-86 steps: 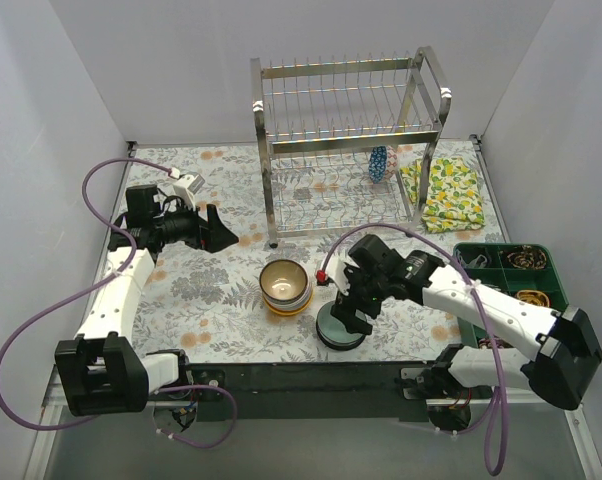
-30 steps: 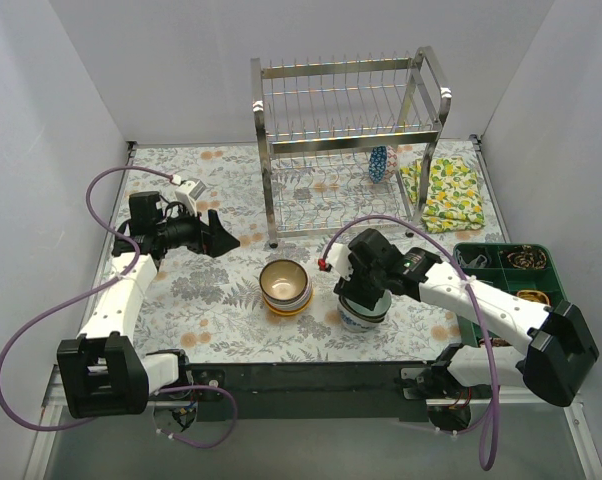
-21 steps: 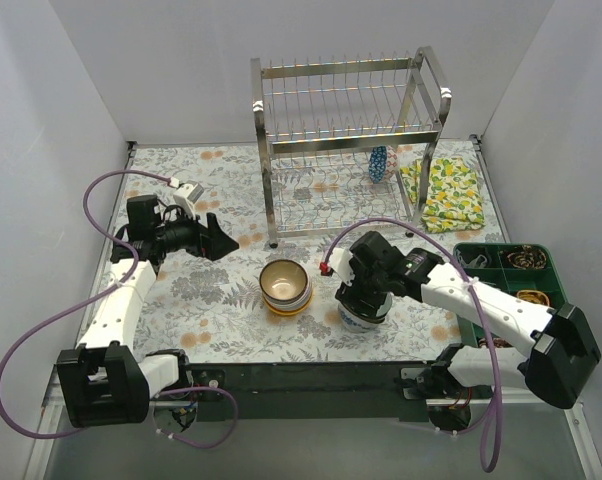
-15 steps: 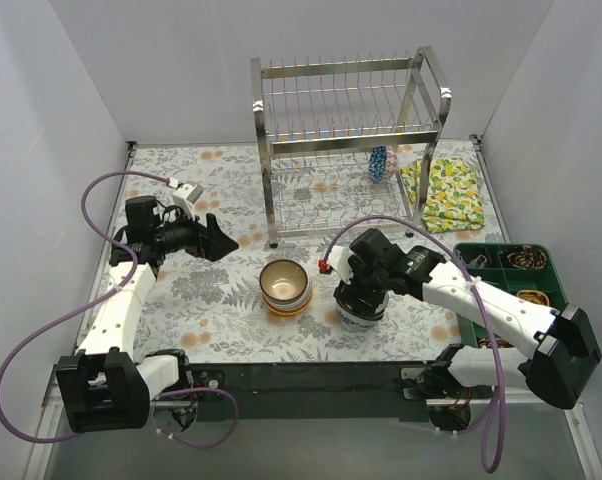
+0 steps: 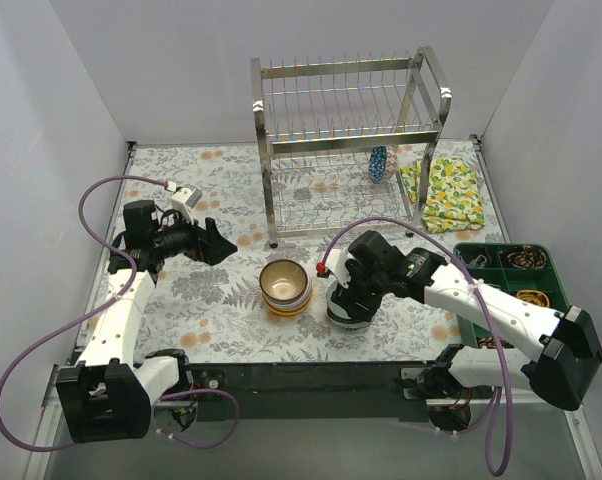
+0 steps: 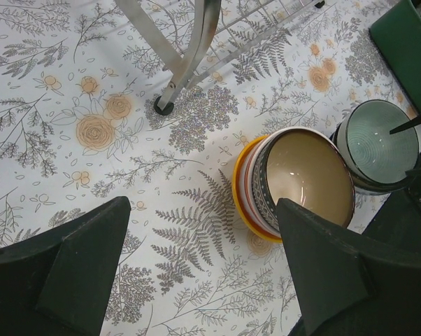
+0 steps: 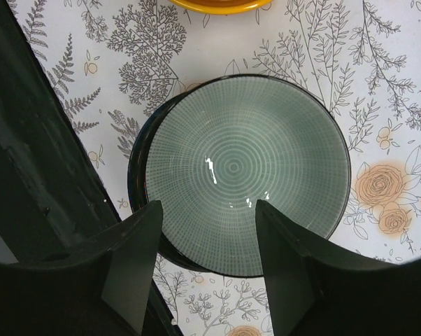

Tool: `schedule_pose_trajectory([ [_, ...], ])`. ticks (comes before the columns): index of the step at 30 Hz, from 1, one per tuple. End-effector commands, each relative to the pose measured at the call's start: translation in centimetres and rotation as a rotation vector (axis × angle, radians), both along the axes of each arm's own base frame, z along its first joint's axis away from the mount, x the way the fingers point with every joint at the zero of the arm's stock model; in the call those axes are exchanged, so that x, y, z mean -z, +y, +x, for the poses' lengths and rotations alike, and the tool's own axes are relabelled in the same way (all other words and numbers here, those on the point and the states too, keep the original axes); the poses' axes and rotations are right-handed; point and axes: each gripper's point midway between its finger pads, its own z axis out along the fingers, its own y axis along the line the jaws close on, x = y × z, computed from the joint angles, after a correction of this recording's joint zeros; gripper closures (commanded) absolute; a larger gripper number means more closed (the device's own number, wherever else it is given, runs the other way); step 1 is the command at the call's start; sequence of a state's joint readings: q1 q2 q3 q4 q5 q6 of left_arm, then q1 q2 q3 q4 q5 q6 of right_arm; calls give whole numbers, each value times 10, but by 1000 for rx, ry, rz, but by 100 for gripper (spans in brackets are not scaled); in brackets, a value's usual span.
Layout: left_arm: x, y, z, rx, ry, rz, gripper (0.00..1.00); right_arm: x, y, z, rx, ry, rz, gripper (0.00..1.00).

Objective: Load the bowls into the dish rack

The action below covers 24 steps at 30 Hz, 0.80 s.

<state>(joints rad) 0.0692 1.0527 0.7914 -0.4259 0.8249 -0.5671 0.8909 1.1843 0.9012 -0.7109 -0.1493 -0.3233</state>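
- The left gripper (image 6: 202, 204) is hovering above the floral tablecloth (image 6: 70, 140), its two dark fingers (image 6: 84, 266) spreading wide apart with nothing between them.
- A stack of bowls (image 6: 294, 185) is sitting on the cloth just past the right-hand finger. A brown-glazed bowl (image 6: 310, 178) is nesting on top, and an orange bowl (image 6: 237, 197) is lying at the bottom.
- A grey-green ribbed bowl (image 6: 378, 140) is standing upright just beside the stack. Whether the two are touching cannot be told.
- The dish rack (image 6: 196, 35) is showing one steel post and a dark foot at the top, apart from the stack.
- A green tray (image 6: 410, 35) is peeking in at the top right corner.
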Motion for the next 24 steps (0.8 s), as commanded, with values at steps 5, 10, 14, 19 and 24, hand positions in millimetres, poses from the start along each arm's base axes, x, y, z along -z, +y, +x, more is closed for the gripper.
schedule_pose_trajectory([
  [5, -6, 3, -2, 0, -44, 15, 14, -3, -1, -12, -3, 37, 16, 36],
  [10, -10, 3, 1, 3, -54, 17, 14, 0, -5, -3, 43, 12, -14, 33],
  [14, -12, 4, 3, -3, -62, 23, 14, 6, -17, 12, 104, -4, -48, 31],
  [19, -13, 3, 3, 3, -61, 18, 14, 6, -21, 17, 127, -11, -53, 31],
  [24, -15, 3, 5, 1, -63, 13, 14, 9, -27, 24, 159, 7, -53, 30],
])
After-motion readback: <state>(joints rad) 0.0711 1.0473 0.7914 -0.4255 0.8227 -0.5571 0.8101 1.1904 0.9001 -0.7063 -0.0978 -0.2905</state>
